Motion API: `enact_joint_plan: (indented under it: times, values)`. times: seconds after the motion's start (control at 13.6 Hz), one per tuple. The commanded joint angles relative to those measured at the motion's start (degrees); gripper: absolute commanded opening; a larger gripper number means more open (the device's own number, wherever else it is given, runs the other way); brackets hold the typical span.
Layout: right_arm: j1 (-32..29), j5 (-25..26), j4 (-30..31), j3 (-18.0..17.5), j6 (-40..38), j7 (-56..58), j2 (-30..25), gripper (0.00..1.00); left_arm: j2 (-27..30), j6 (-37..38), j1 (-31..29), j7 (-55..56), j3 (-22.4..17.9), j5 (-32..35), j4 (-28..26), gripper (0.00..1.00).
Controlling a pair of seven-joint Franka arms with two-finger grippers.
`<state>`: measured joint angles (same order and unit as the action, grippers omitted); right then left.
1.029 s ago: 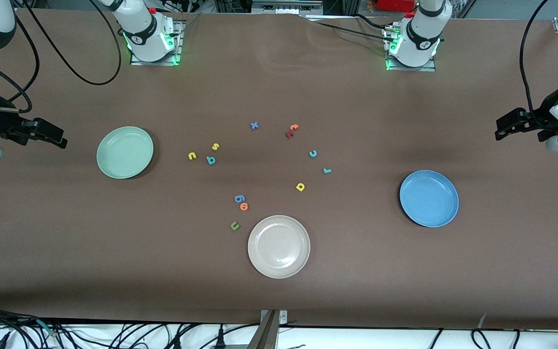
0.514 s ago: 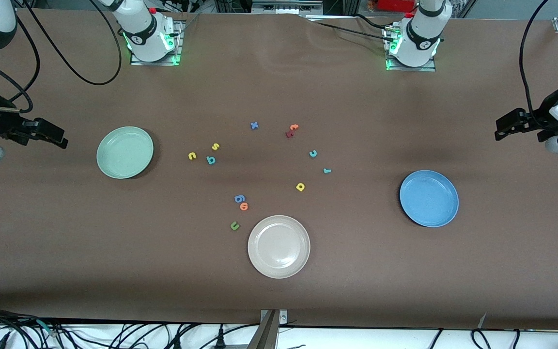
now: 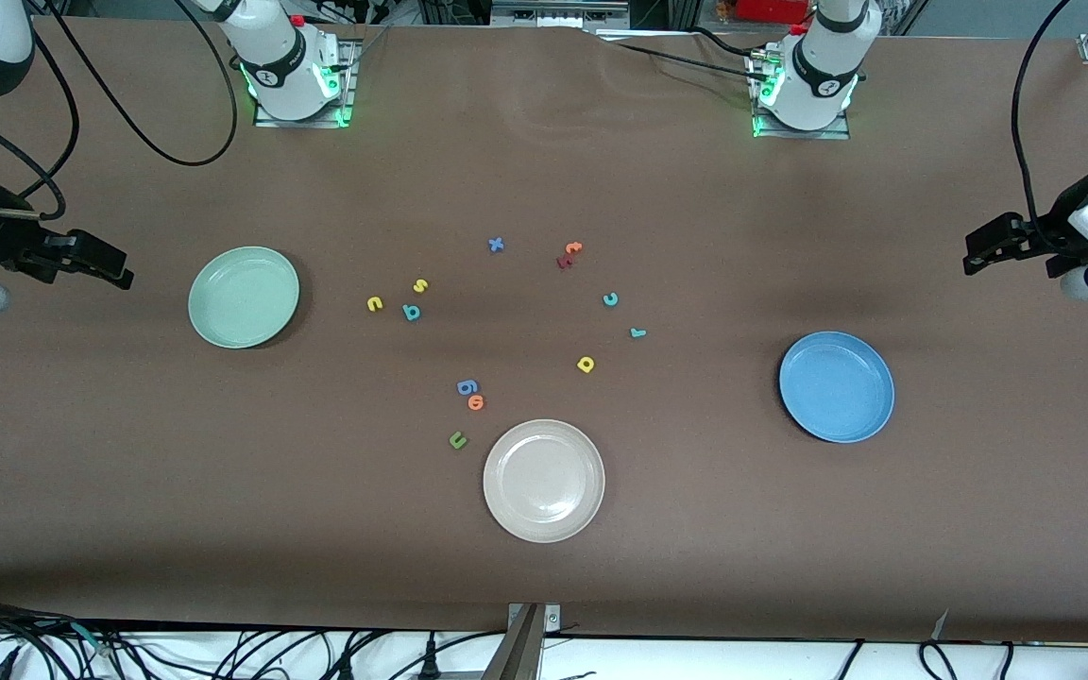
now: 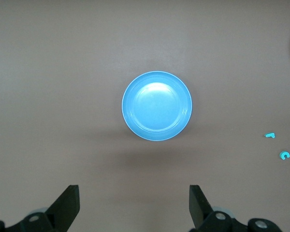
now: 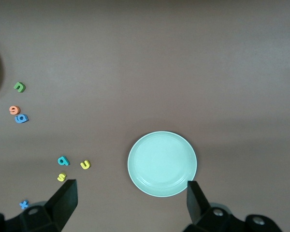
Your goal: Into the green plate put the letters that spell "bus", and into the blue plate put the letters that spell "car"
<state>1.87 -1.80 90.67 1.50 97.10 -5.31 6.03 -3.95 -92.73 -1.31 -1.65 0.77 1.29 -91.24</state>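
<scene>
The green plate [image 3: 244, 297] [image 5: 162, 163] lies toward the right arm's end, the blue plate [image 3: 837, 386] [image 4: 157, 106] toward the left arm's end. Between them lie a yellow u [image 3: 374, 303], yellow s [image 3: 420, 285] and teal b [image 3: 412, 312], then a teal c [image 3: 610, 299], teal r [image 3: 637, 332] and yellow a [image 3: 586, 364]. My right gripper [image 3: 114, 269] [image 5: 131, 193] hangs open and empty over the table at its own end. My left gripper [image 3: 978, 250] [image 4: 134, 195] hangs open and empty over the table at its end.
A beige-white plate [image 3: 544, 481] sits nearer the front camera, mid-table. Beside it lie a green u [image 3: 457, 439], orange e [image 3: 476, 402] and blue g [image 3: 467, 386]. A blue x [image 3: 496, 245] and orange and dark red letters [image 3: 569, 254] lie farther back.
</scene>
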Motion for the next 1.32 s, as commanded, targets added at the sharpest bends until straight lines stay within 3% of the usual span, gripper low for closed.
enact_joint_plan:
  times: [0.0, 0.29, 0.73, 0.88, 1.03, 1.25]
  values:
    - [1.72, 0.66, 0.12, -0.10, -0.51, -3.47, -0.32, 1.00, -0.09, 0.09, 0.00, 0.94, 0.02, -1.29, 0.53, 1.00]
    - [5.58, 0.57, 0.12, -0.10, 0.02, -9.70, 0.39, 1.00, -1.05, 2.29, 0.34, 0.68, 0.20, -1.29, 0.53, 1.00]
    - [11.48, 0.22, 1.78, -0.10, 0.72, -19.81, 1.71, 0.99, -5.18, 3.35, 6.49, 5.40, 1.08, -1.55, 0.27, 1.00]
    - [12.97, 0.04, 4.67, -1.06, 1.16, -23.77, 1.36, 0.99, -6.94, 3.00, 8.60, 10.15, 1.25, -5.48, -0.08, 1.00]
    - [12.98, -0.05, 10.02, -4.30, 5.79, -28.59, -0.04, 0.99, -8.61, 0.81, 10.88, 14.89, 1.34, -8.22, -0.61, 1.00]
    - [12.98, -0.13, 17.50, -7.04, 11.17, -29.85, -0.75, 0.99, -8.53, -7.96, 15.27, 20.97, 1.43, -8.50, -6.74, 1.00]
